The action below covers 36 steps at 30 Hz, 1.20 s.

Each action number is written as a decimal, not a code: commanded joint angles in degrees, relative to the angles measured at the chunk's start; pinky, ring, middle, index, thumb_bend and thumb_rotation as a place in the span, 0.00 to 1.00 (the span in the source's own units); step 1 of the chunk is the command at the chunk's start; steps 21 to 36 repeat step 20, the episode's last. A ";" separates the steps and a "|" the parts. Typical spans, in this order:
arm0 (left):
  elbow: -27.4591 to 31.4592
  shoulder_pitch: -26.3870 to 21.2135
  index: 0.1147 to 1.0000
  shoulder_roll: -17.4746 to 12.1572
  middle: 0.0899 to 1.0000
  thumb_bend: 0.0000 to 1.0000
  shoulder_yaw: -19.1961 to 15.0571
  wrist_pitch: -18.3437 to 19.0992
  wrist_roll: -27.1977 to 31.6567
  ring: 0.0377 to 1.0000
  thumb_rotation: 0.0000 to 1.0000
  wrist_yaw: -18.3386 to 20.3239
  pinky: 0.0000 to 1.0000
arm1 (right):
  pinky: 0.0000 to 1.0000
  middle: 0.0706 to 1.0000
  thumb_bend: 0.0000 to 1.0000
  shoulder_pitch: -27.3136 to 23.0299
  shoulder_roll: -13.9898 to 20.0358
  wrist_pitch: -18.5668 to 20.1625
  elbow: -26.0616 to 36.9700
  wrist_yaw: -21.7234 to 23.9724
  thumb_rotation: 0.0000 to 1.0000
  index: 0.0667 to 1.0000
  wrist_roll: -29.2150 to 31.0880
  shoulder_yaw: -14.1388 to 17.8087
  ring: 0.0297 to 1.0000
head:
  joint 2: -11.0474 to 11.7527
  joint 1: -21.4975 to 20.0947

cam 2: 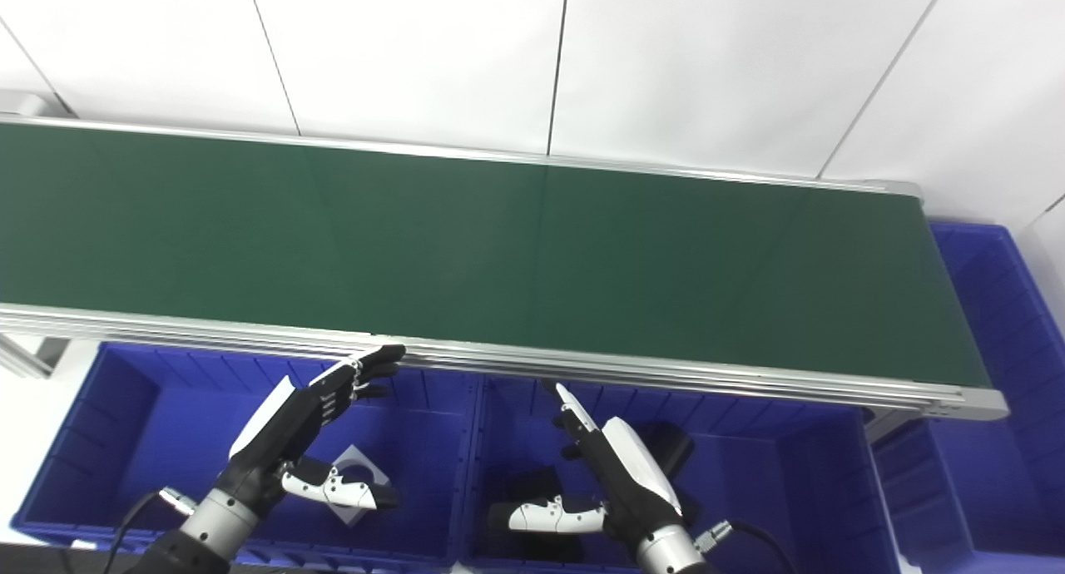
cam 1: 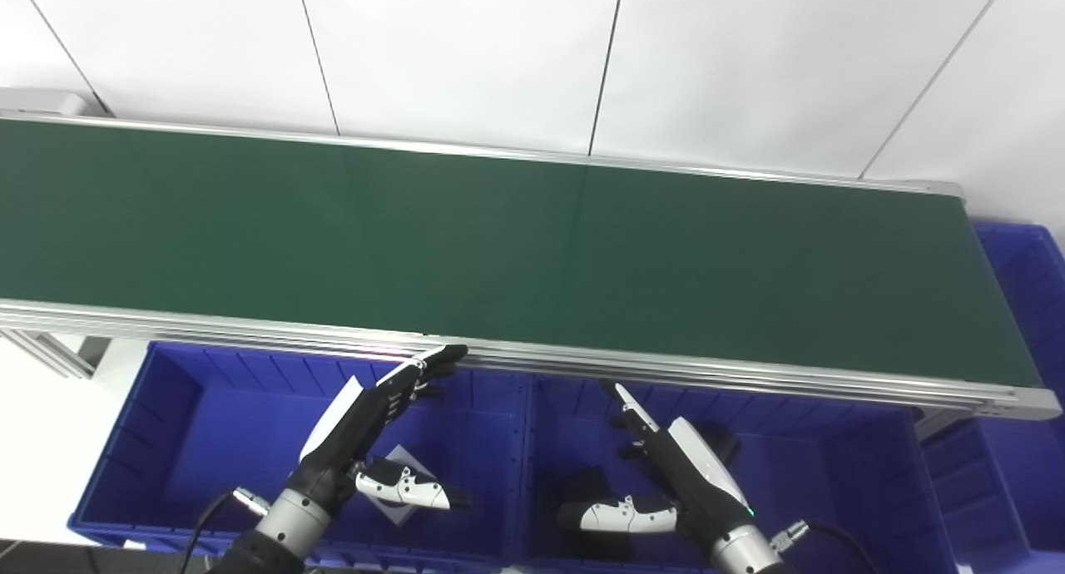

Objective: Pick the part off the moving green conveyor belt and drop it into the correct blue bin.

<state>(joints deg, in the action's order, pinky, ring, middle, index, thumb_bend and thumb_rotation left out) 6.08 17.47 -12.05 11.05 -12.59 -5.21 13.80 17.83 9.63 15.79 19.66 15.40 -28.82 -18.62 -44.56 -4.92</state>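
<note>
Conveyor belt (cam 1: 499,249) lies just beyond both spread, unladen hands: left hand (cam 1: 366,416), right hand (cam 1: 674,457).

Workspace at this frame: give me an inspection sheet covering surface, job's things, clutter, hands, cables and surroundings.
Surface: green belt bare, no part on it.
Job's things: left bin holds a white square piece; middle bin holds dark parts; a third bin sits past the belt's right end.
Clutter: nothing seen.
Hands: left hand and right hand open, empty, over the bins.
Cables: one at each wrist, left cable, right cable.
Surroundings: white panelled wall.
</note>
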 commanded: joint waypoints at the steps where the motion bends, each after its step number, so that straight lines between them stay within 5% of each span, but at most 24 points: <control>1: 0.61 -0.05 0.86 -0.30 0.89 0.90 -0.45 -2.93 1.16 0.87 0.15 -0.21 0.81 | 0.81 0.98 0.85 0.18 -0.83 -3.29 0.62 -2.47 0.44 1.00 0.78 0.30 0.91 | 0.49 -0.31; 11: 0.13 0.61 0.86 -0.81 0.89 0.88 -1.19 -4.04 1.33 0.86 0.15 -0.25 0.81 | 0.83 0.96 0.85 2.07 -3.55 -5.41 -0.35 -9.44 0.44 1.00 1.08 0.52 0.91 | 1.95 -5.75; 36: 0.01 0.40 0.86 -1.44 0.89 0.88 -1.74 -4.24 2.56 0.87 0.13 0.26 0.82 | 0.83 0.96 0.85 1.70 -4.57 -4.63 -0.78 -11.07 0.46 1.00 -0.16 -0.32 0.91 | 1.60 -7.38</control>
